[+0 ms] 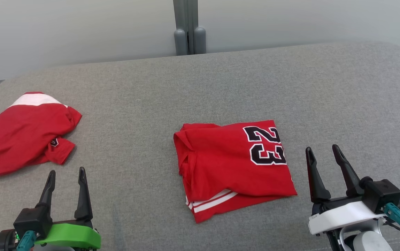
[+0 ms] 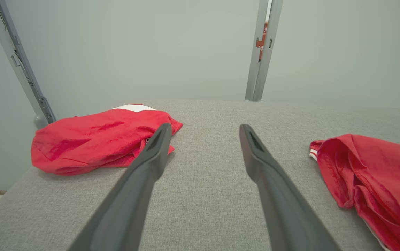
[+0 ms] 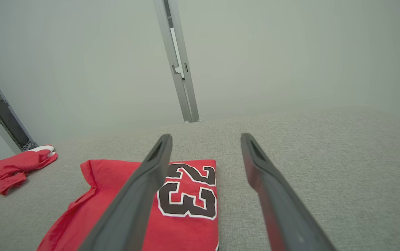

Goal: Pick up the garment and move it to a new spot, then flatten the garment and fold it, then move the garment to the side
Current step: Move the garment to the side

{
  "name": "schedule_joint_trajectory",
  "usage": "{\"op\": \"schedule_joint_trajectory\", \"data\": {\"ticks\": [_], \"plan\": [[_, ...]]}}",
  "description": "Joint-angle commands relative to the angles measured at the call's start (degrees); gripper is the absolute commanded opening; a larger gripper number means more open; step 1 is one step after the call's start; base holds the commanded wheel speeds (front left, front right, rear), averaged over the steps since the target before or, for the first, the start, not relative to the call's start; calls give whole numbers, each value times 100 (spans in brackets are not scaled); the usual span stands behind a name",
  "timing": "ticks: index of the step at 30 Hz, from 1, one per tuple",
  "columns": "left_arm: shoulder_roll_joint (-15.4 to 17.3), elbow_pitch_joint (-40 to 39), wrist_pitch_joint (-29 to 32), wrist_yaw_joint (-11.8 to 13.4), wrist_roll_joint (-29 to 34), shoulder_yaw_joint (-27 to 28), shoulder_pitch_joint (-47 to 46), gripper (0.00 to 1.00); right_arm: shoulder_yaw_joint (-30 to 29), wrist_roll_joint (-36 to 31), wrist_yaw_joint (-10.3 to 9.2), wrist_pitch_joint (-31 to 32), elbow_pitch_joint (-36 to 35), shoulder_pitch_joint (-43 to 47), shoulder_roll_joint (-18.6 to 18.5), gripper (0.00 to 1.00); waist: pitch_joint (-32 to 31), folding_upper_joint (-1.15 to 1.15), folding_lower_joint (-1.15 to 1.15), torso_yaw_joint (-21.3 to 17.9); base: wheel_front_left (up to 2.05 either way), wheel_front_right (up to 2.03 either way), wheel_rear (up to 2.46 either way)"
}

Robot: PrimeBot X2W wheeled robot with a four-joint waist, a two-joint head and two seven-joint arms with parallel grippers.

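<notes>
Lying folded at the middle of the grey fabric-covered desk (image 1: 144,97), the red jersey printed with 23 (image 1: 231,167) looks ready for moving aside, so the left claw (image 1: 66,171) and right claw (image 1: 322,147) hover wide and empty either side of it.

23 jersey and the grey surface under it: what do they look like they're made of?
Folded jersey: thin synthetic knit, probably polyester. It has a slight sheen, soft creases and a stitched hem in the left wrist view. Whether the 23 is printed or sewn on, I cannot tell.
Grey surface: coarse woven upholstery fabric, matte, with a visible weave. The rounded edges suggest padding beneath.
</notes>
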Motion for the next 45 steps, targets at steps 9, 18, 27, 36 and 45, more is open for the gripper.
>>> {"op": "schedule_joint_trajectory", "data": {"ticks": [9,18,27,36,45], "plan": [[9,10,-18,12,33,33,23,100,-34,-53,-3,-15,74,83,18,100,13,0,0,9,0,0,0],[9,15,-18,7,28,46,38,100,-19,-59,-3,-16,144,89,31,100,1,0,0,27,0,0,0],[9,-7,-18,4,-4,65,50,100,0,-30,-3,-16,296,-67,-9,100,33,0,0,17,0,0,0],[9,-22,-18,18,-70,-18,-152,100,235,-70,-3,-16,861,-874,-188,100,251,0,0,53,0,0,0],[9,17,-18,23,-173,-200,-365,100,434,-238,-4,127,2067,-1768,-301,100,593,0,0,331,0,0,0]]}}
